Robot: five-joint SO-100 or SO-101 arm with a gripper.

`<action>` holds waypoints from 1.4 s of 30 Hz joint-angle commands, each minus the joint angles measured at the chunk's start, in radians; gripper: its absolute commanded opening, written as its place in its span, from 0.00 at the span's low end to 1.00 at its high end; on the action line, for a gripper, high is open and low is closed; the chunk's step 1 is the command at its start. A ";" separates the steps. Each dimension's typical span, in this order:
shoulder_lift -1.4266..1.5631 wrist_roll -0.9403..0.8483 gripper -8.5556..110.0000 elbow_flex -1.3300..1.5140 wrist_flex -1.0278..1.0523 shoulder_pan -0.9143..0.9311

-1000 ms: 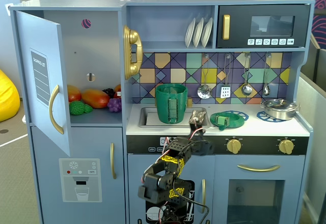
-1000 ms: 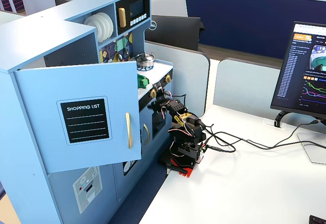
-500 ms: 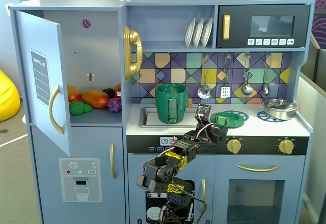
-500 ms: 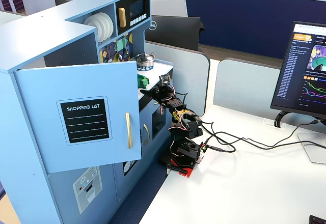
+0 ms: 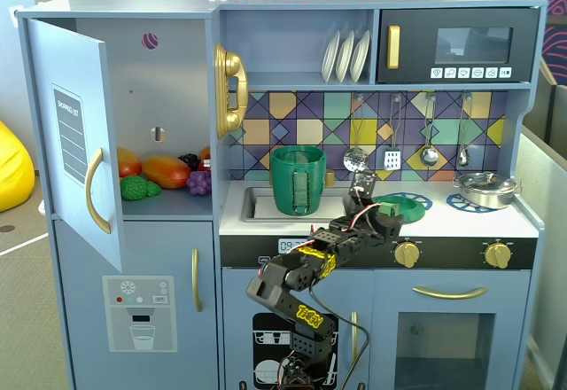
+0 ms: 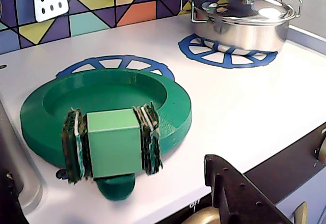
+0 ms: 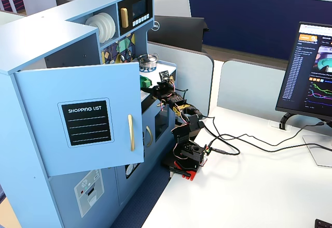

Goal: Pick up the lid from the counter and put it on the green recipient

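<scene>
Early stage: gripper [image 6: 113, 150] jaws are near the knob of the lid [image 6: 107, 107], lid still flat on counter [image 6: 244, 107] by near burner ring; lift & placing on green recipient [image 5: 299, 180], far left, remain.

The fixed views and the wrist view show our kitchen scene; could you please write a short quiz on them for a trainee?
1. True or false: the lid already sits on the green pot.
2. What does the silver pot stand on? A: the sink. B: a burner ring. C: a shelf.
3. How many plates stand on the upper shelf?
Key: 1 false, the lid is low at the counter, apart from the pot; 2 B; 3 three.
</scene>
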 commanded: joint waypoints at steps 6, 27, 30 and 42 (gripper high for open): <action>-0.163 0.008 0.40 -0.227 -0.032 -0.031; -0.400 -0.023 0.26 -0.434 0.015 -0.071; -0.402 -0.035 0.16 -0.430 0.043 -0.084; -0.350 -0.023 0.07 -0.416 0.006 -0.092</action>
